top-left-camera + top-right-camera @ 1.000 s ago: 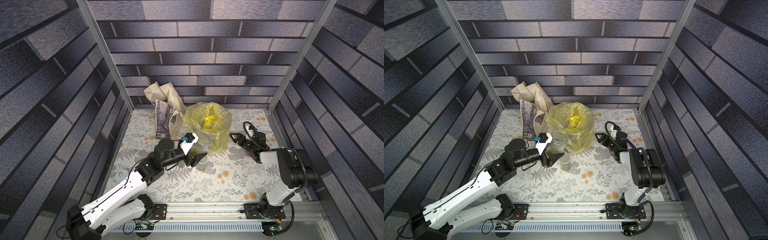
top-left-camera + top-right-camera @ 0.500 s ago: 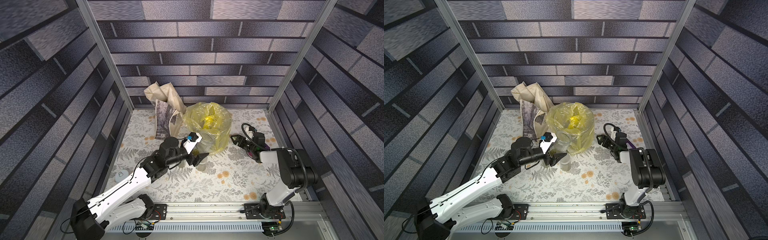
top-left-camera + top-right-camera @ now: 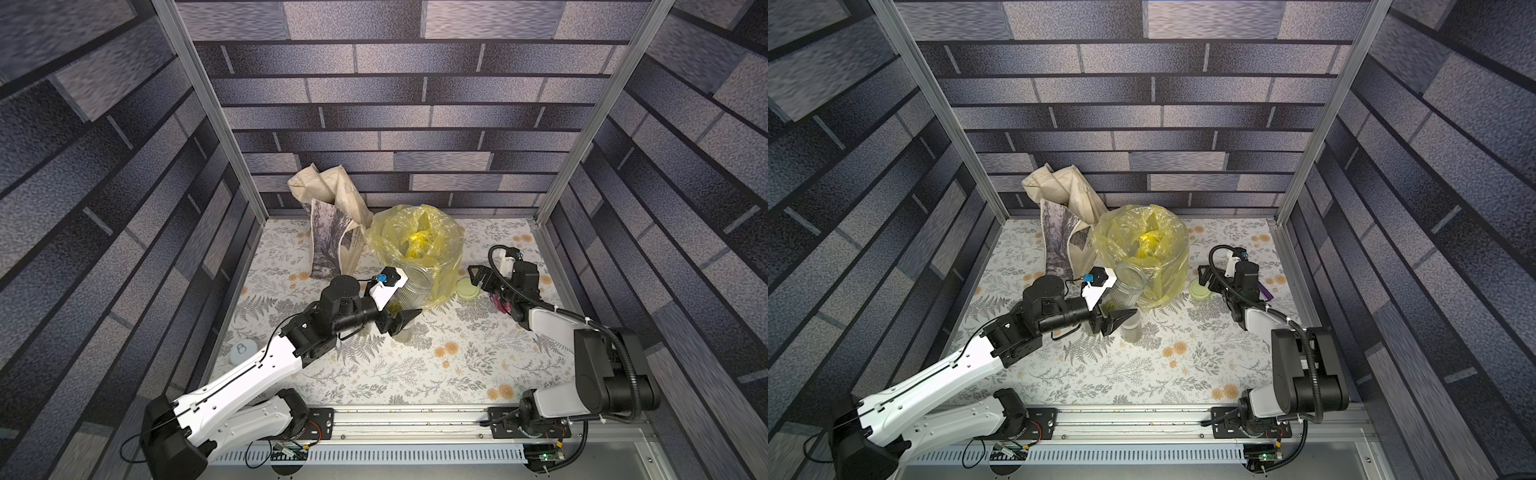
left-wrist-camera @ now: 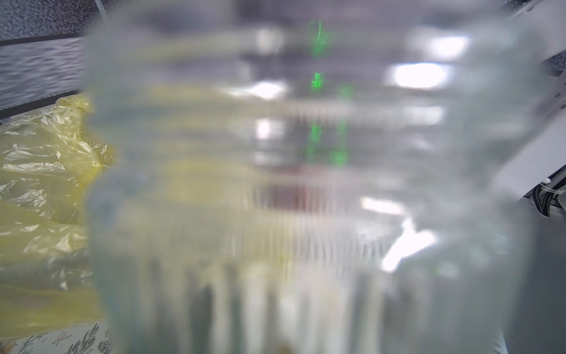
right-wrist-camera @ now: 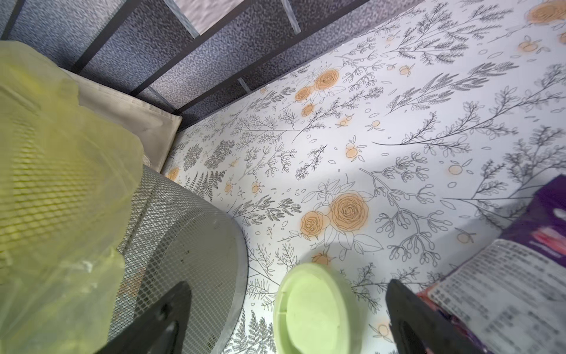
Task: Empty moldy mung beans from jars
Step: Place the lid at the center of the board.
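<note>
The wide ribbed jar has no lid and leans toward the bucket, with mung beans gathered at its lower end. My left gripper is shut on its base. In the left wrist view the ribbed jar fills the frame as a blur and hides the jaws. A slim jar stands just under that gripper. The pale green lid lies flat on the table beside the bucket. My right gripper is open over it, one finger on each side, touching nothing.
The grey mesh bucket with its yellow bag stands at the back middle. The cream tote is to its left. A purple packet lies under the right wrist. A whitish lid lies near the left wall.
My right gripper has opened wide and let go of the green lid, which now rests on the table. The left arm has carried the ribbed jar a little closer to the bucket.
</note>
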Robot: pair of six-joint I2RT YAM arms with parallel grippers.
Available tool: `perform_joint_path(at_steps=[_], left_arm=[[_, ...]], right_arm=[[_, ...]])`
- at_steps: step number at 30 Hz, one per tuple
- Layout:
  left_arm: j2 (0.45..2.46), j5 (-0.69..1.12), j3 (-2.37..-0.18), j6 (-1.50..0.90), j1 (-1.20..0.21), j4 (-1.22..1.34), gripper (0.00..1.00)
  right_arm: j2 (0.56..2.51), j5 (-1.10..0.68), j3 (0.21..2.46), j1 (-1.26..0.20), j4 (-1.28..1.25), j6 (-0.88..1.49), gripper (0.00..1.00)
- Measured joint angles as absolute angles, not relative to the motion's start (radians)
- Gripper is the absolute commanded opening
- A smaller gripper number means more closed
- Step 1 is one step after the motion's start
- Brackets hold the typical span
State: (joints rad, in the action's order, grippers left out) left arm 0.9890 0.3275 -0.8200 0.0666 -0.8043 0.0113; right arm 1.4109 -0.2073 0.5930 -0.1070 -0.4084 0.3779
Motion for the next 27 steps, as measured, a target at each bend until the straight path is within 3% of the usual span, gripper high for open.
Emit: perform_joint_path(at_steps=[10,16,27], left_arm=[[0.931,0.309,-0.820,0.066,-0.826,0.007,0.71],[0.911,0.302,-0.810,0.059,-0.838,0.005,0.71],[0.903,0.276,-0.810,0.048,-0.849,-0.043,0.71]], right_arm=[[1.154,-0.090,0.588,-0.330,-0.212,0.278,1.00],[1.112,0.002,0.596,-0.524,-0.101,0.226,1.00],[1.132,0.023,0.584,-0.516,-0.108,0.241,1.00]])
